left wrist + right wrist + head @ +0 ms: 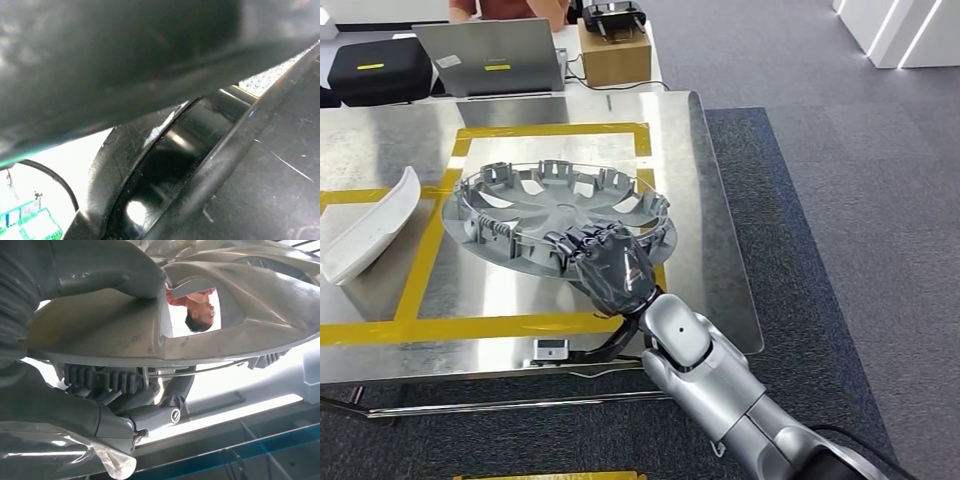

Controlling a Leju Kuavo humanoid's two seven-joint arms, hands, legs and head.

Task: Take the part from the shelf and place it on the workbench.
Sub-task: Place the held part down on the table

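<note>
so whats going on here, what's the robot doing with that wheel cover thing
The robot's right hand grips the near rim of a grey wheel cover, which sits inside-up over the steel workbench, within the yellow tape outline. From the head view I cannot tell whether the cover is fully resting on the surface. A white curved part lies to the left of the tape. A person sits behind a laptop at the far table.
</note>
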